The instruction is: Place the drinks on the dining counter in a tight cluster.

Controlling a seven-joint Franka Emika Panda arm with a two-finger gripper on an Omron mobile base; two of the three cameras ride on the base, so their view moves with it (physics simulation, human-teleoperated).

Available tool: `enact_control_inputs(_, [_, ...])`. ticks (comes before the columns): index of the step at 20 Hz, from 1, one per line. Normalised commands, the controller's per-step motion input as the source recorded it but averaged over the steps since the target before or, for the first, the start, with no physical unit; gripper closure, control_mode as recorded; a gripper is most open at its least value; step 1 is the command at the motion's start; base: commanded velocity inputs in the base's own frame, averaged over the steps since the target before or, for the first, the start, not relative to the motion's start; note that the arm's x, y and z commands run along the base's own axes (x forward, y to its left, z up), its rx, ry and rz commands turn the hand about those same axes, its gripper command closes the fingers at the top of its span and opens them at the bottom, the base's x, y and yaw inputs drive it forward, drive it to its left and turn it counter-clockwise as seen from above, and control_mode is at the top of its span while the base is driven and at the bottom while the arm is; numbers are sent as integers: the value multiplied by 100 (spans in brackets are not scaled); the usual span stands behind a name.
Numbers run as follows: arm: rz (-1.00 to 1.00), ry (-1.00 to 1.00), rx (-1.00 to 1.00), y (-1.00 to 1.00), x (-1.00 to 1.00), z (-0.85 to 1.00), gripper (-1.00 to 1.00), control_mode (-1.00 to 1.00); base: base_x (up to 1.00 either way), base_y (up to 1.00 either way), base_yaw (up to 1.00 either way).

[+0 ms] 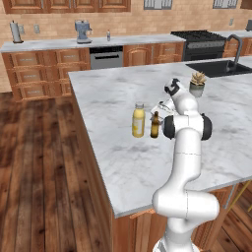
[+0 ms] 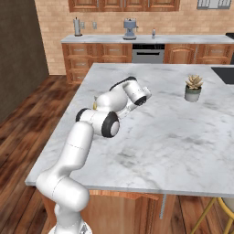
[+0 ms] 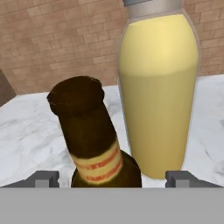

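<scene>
On the dining counter (image 1: 123, 162) two drinks stand side by side. One is a stout yellow bottle (image 1: 139, 120) with a pale cap. The other is a slim dark brown glass bottle (image 1: 155, 124), just to its right. In the hand view the brown bottle (image 3: 94, 135) is close in front and the yellow bottle (image 3: 157, 96) is behind it to the right. My gripper (image 3: 113, 179) is open. Its fingertips (image 3: 46, 179) stand wide on either side of the brown bottle's shoulder, with gaps on both sides. In the left base view the gripper (image 1: 162, 110) sits just right of the brown bottle.
A small potted succulent (image 1: 197, 84) stands further along the counter, near the black sink and faucet (image 1: 231, 61). The wall counter (image 1: 59, 44) carries a coffee machine (image 1: 82, 31) and a small bottle-like thing (image 1: 108, 35). Wooden floor lies to the left.
</scene>
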Motion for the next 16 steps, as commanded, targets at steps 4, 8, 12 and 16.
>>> enact_control_inputs(4, [0, 0, 0, 0, 0, 0, -100, -100, 0, 0, 0])
enact_control_inputs(8, [0, 0, 0, -1, 0, 0, -100, -100, 0, 0, 0])
enact_control_inputs(12, [-3, 0, 2, -23, 0, 19, -100, -100, 0, 0, 0])
enact_control_inputs(16, [-6, 0, 2, -23, 6, 25, -100, -100, 0, 0, 0])
